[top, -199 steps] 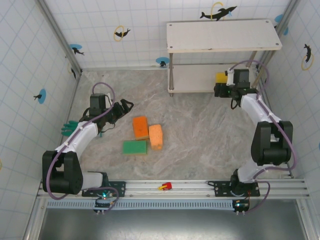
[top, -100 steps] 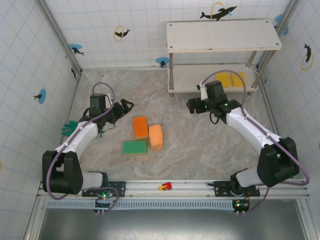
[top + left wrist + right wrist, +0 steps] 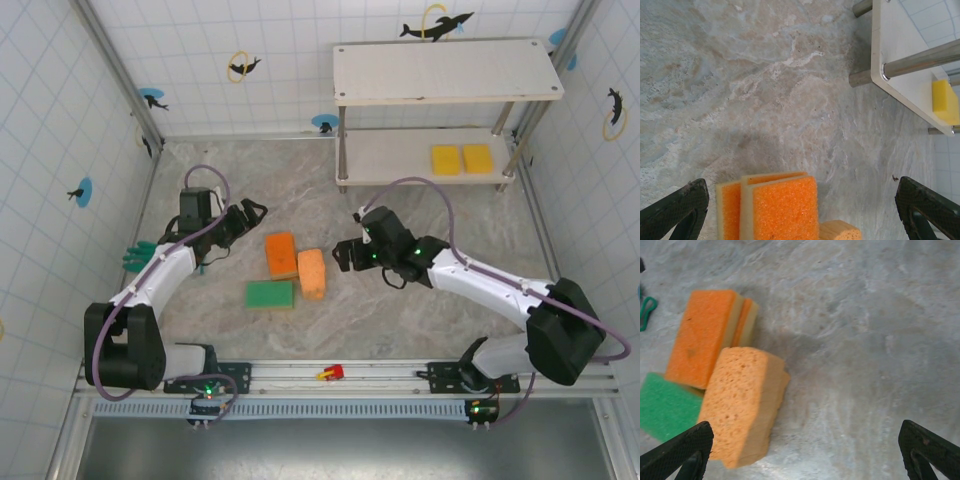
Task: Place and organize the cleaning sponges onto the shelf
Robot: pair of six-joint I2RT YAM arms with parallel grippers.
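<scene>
Seen from above, the shelf (image 3: 447,70) stands at the far right corner of the tabletop (image 3: 440,290). Two yellow sponges (image 3: 445,159) lie side by side toward the right end of its lower board (image 3: 390,155). Near the tabletop's middle lie an orange sponge (image 3: 281,255), a pale orange sponge (image 3: 312,273) touching it, and a green sponge (image 3: 270,294) on their near side.

The right gripper (image 3: 343,256) hangs just right of the pale one. Its wrist view shows the fingers spread wide with nothing between them. The left gripper (image 3: 248,213), toward the far left of the orange sponge, is likewise wide apart and empty.

Both wrist views show the orange block as what appears to be two pale-backed pieces lying together.

From above, a green glove (image 3: 135,257) lies at the left edge and a small red object (image 3: 331,373) sits on the near rail (image 3: 400,378).
</scene>
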